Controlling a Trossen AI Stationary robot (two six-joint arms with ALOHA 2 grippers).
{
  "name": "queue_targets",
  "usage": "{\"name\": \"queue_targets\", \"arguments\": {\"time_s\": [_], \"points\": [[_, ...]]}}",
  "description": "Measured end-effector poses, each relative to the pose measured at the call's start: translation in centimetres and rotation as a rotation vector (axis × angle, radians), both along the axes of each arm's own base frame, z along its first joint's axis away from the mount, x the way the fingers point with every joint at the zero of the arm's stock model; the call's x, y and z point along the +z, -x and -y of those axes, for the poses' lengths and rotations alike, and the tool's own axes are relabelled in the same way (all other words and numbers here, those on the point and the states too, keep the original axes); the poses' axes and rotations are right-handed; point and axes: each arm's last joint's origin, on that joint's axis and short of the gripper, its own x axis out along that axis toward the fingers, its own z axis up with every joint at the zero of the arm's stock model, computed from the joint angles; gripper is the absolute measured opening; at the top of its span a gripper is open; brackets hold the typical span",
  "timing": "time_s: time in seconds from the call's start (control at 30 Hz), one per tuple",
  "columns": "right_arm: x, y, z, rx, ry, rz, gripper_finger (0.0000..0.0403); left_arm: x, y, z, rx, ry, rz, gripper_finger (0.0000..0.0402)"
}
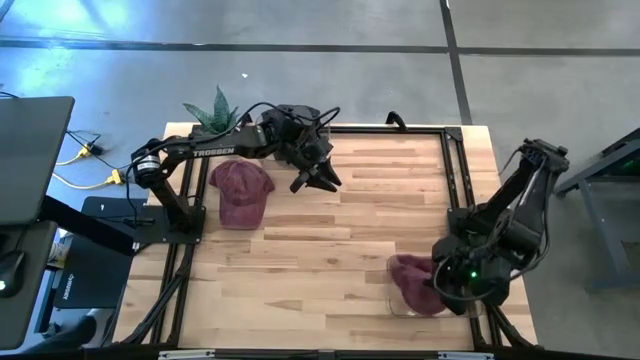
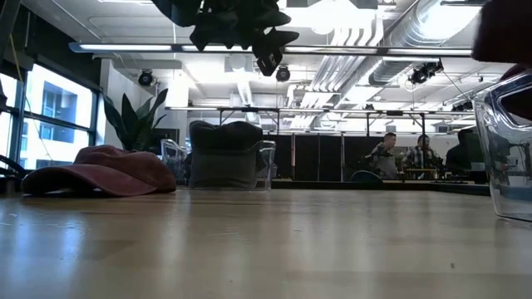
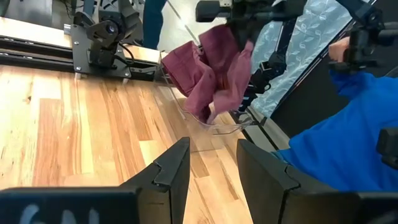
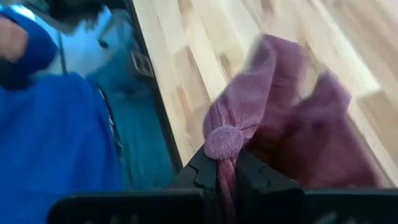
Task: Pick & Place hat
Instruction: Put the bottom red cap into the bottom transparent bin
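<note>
We've got the right claw pinched tight on a maroon hat by its crown button, dangling it over the clear container at the worktop's near right corner, so we read this as the drop-off about to land. Our left claw hangs high above the far middle with its fingers parted on nothing, just beside a second maroon hat lying flat and seemingly waiting its turn. Below is a pale wood-plank worktop in a black frame, a potted plant at its far left corner, and an open office behind with people seated at desks.
</note>
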Motion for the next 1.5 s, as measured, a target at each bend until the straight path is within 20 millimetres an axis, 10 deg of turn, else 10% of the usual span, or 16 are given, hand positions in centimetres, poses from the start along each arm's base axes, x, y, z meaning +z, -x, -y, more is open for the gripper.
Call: {"name": "queue_targets", "arguments": {"time_s": [0.3, 0.87, 1.5], "points": [[-2.1, 1.4, -0.4, -0.024, 0.011, -0.058, 0.0015, 0.0, 0.0, 0.0, 0.004, 0.001, -0.002, 0.0126], [0.0, 3.0, -0.4, -0.13, -0.11, 0.122, 0.0008, -0.1, 0.0, -0.1, 0.042, -0.013, -0.015, 0.0126], [-5.9, 4.4, 0.3, -0.207, -0.123, -0.24, 0.0006, -0.5, 0.0, -0.2, 0.075, -0.035, -0.049, 0.0126]]}}
